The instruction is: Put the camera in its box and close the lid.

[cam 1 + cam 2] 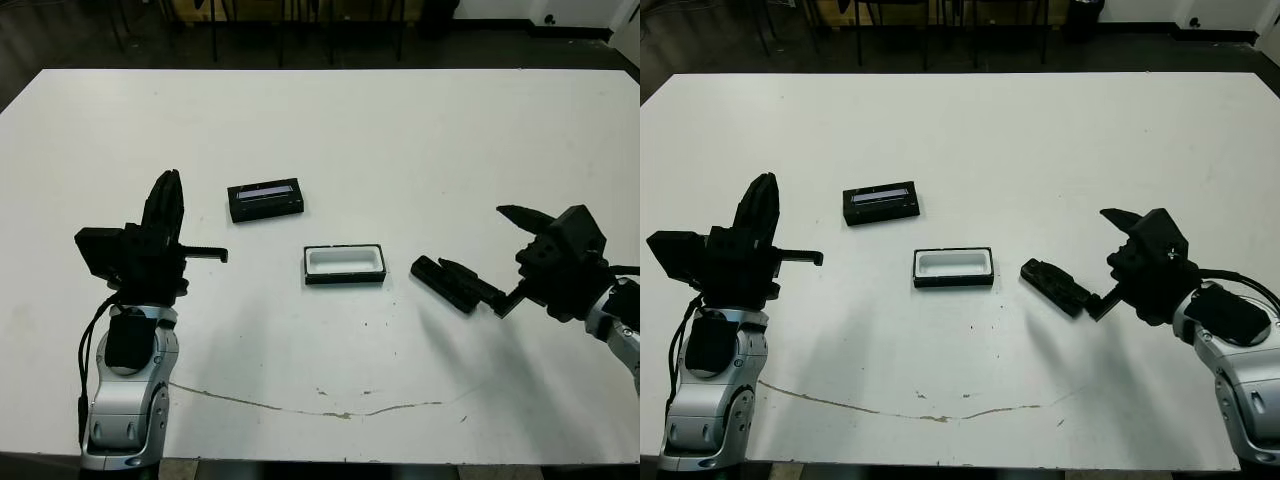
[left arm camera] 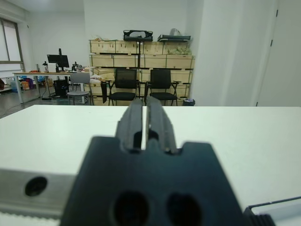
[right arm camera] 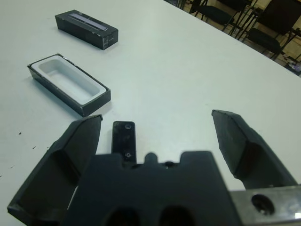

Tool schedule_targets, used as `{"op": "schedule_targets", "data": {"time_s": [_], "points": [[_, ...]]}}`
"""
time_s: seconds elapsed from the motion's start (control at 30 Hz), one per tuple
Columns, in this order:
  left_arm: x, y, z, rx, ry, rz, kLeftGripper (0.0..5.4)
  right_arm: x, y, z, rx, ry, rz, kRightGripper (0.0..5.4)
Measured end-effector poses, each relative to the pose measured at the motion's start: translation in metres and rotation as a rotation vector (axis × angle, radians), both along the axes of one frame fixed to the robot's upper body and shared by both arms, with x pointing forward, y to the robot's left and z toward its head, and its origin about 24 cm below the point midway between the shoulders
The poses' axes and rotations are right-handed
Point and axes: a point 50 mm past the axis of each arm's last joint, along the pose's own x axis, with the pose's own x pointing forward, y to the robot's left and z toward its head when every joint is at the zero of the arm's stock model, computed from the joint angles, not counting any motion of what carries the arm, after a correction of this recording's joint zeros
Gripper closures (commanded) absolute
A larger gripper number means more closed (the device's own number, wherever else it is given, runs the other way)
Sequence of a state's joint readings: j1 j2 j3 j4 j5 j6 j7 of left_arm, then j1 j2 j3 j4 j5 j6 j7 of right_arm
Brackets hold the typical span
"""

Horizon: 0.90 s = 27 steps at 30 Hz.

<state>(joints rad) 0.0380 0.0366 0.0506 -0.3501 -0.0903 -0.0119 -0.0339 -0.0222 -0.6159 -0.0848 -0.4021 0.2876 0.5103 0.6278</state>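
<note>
Camera (image 1: pixel 447 281) lies flat on table (image 1: pixel 420 150), just right of open box (image 1: pixel 344 263); lid (image 1: pixel 265 199) sits apart, up-left of box. Right gripper (image 3: pixel 157 141) fingers spread wide, camera btwn them, not clamped. Left gripper (image 2: pixel 145 123) fingers together, empty, raised at table's left.

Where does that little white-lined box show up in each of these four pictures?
Left eye: the box at mid-table.
Right eye: box, mid-table too.
Left wrist: bottom right corner, partly cut off.
Right wrist: upper left.
Shared landmark: the lid, just beyond the box, except in the left wrist view.
</note>
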Motion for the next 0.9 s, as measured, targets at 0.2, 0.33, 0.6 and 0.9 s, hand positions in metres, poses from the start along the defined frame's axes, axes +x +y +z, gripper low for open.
{"op": "schedule_targets", "data": {"time_s": [0.2,0.33,0.6,0.9], "points": [[0.000,0.000,0.000,0.001,0.000,0.000,5.40,-0.001,0.001,-0.013,0.002,0.054,0.011,0.01],[0.000,0.000,0.000,0.000,0.001,0.000,5.40,-0.002,0.004,-0.017,0.005,0.077,0.018,0.01],[0.000,0.000,0.000,-0.003,0.001,-0.001,5.40,-0.006,0.006,-0.026,-0.005,0.137,0.014,0.01],[-0.001,0.000,0.001,-0.004,0.003,-0.001,5.40,-0.011,0.003,-0.038,-0.043,0.164,-0.021,0.01]]}}
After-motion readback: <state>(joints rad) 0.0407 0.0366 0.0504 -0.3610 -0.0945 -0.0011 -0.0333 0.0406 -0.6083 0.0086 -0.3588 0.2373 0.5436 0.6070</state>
